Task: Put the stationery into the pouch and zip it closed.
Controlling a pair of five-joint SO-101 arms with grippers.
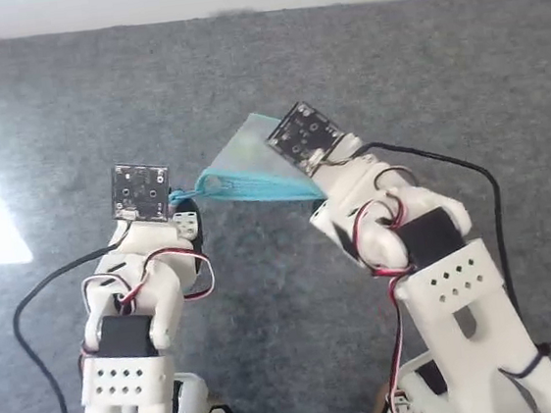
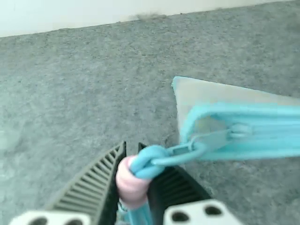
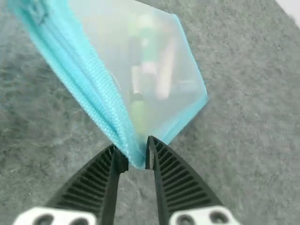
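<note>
no readable text, labels or numbers

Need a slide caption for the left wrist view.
Left gripper shut on the blue zipper pull, slider at the near end of the pouch, grey mat beneath.

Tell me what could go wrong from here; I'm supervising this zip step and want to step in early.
1. The left pincer grips only the pink bead on the blue pull loop; under tension it might slip out.
2. The right pincer pinches just a corner of the pouch at the zipper's end; a harder tug could pull it free, letting it drop with the stationery inside.
</note>
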